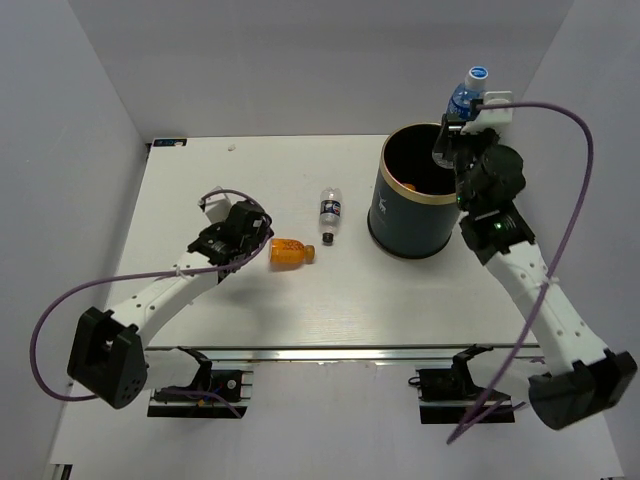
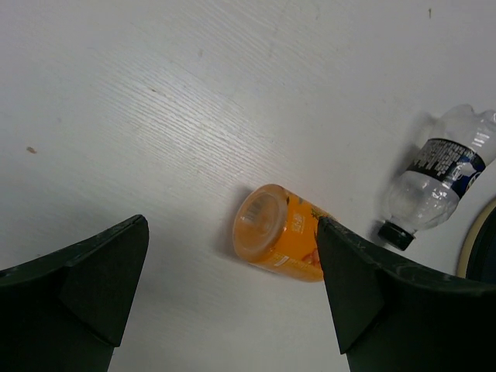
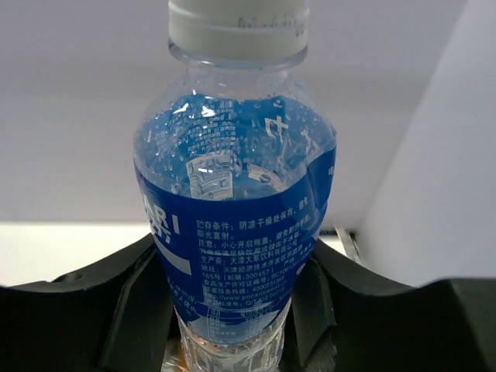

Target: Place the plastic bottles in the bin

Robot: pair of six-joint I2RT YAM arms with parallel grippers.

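My right gripper (image 1: 449, 138) is around a clear bottle with a blue label and white cap (image 1: 466, 96), holding it upright over the far right rim of the navy bin (image 1: 405, 222). In the right wrist view the bottle (image 3: 232, 225) fills the gap between the fingers of that gripper (image 3: 232, 310). My left gripper (image 1: 262, 244) is open, just left of the stubby orange bottle (image 1: 290, 252), which lies on its side. In the left wrist view the orange bottle (image 2: 280, 232) lies close to the right finger (image 2: 364, 294) of the gripper (image 2: 232, 229). A small clear bottle with a dark label and black cap (image 1: 331, 213) lies between the orange bottle and the bin. A second blue-labelled bottle is not in view.
White walls close in the white table (image 1: 250, 170) on the left, back and right. A small orange spot (image 1: 409, 186) shows inside the bin. The bin's tan rim (image 2: 471, 248) and the dark-labelled bottle (image 2: 438, 182) show at the right of the left wrist view.
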